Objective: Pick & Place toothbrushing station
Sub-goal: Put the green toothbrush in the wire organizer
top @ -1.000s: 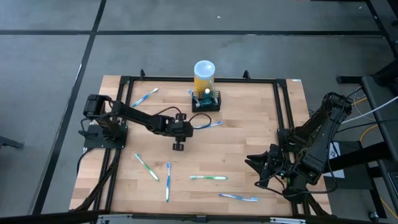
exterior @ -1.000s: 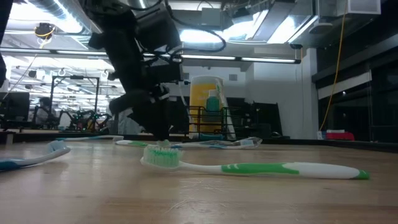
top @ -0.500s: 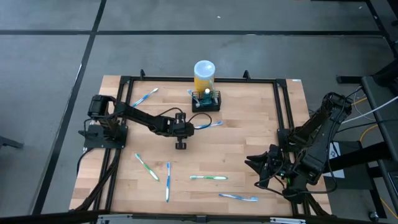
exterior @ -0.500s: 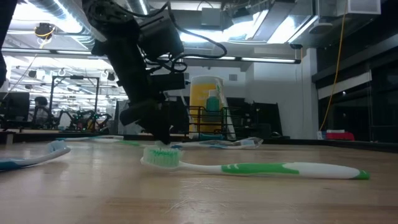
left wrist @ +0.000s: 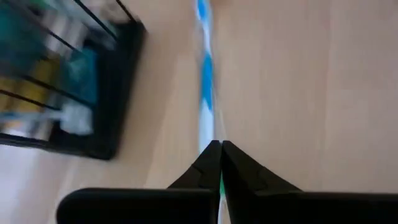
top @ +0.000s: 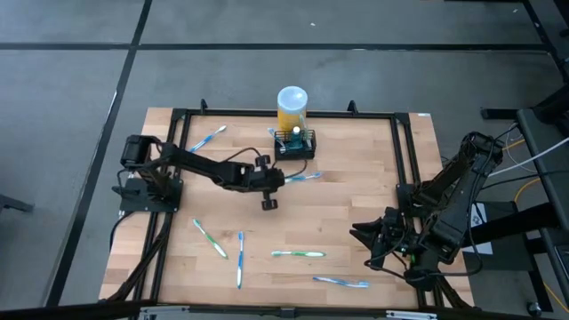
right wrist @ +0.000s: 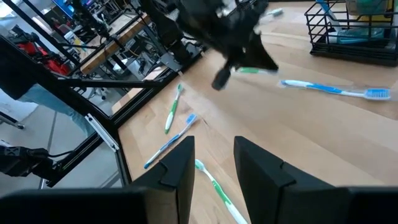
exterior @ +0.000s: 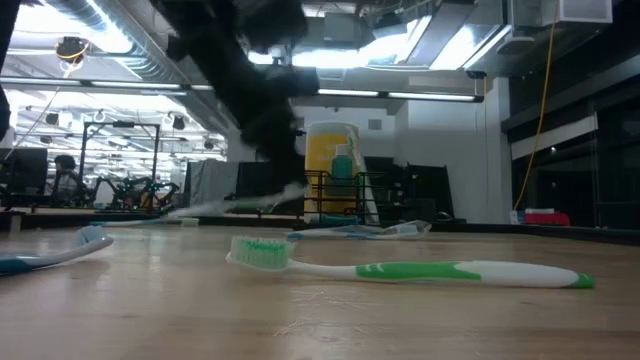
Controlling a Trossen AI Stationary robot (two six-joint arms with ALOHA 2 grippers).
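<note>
On the worktop [top: 347,191], my toothbrushing station [top: 296,145] sits at the far edge, just in front of the yellow cylinder [top: 292,108]. My left pincer [left wrist: 216,149] is clamped tight on 1 green-and-white toothbrush [left wrist: 204,93] near it: the pick. Next I must carry it over the station. My right pincer [right wrist: 214,155] waits part-open, empty.

A yellow cylinder [top: 292,108] stands at the wooden table's [top: 356,204] far edge.
</note>
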